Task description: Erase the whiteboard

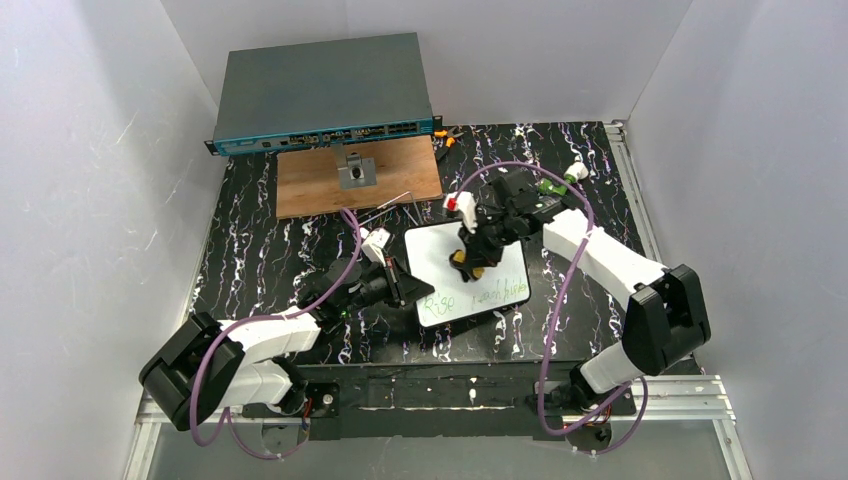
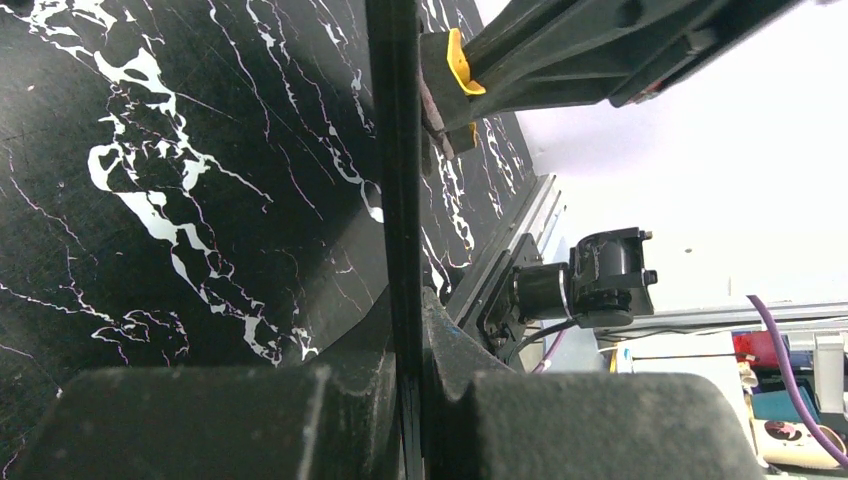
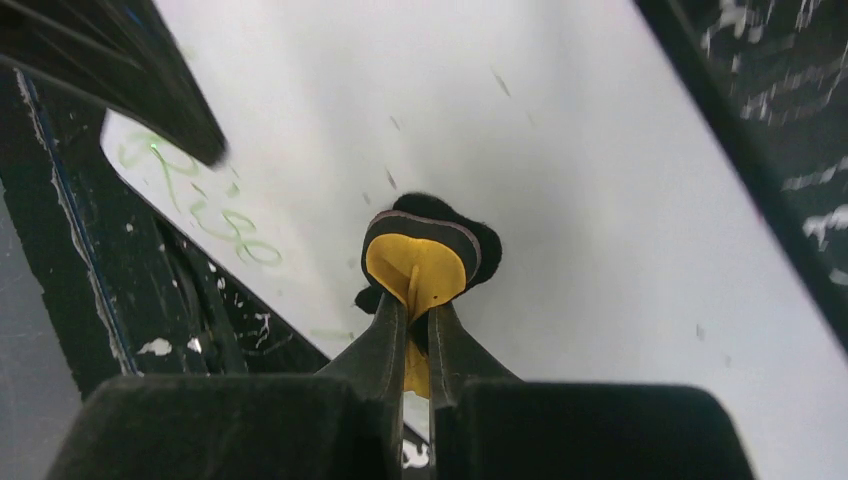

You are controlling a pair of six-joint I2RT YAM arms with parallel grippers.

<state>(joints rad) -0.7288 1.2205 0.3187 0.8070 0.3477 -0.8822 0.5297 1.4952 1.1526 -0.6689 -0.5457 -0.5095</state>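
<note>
The whiteboard (image 1: 437,262) is held up above the black marbled table, with green writing (image 1: 480,297) along its near edge. My left gripper (image 1: 403,283) is shut on the board's left rim. In the left wrist view that black rim (image 2: 398,150) runs edge-on between the closed fingers of the left gripper (image 2: 410,340). My right gripper (image 1: 468,262) is shut on a yellow and black eraser (image 3: 420,255), which rests on the white surface (image 3: 570,150) above the green marks (image 3: 215,210). The right gripper (image 3: 412,315) pinches the eraser's yellow fold.
A grey network switch (image 1: 320,95) stands at the back, with a brown wooden panel (image 1: 310,185) carrying a metal bracket (image 1: 356,172) in front of it. Thin metal rods (image 1: 395,205) and orange-handled tools (image 1: 446,136) lie near the board's far side. White walls enclose the table (image 1: 260,240).
</note>
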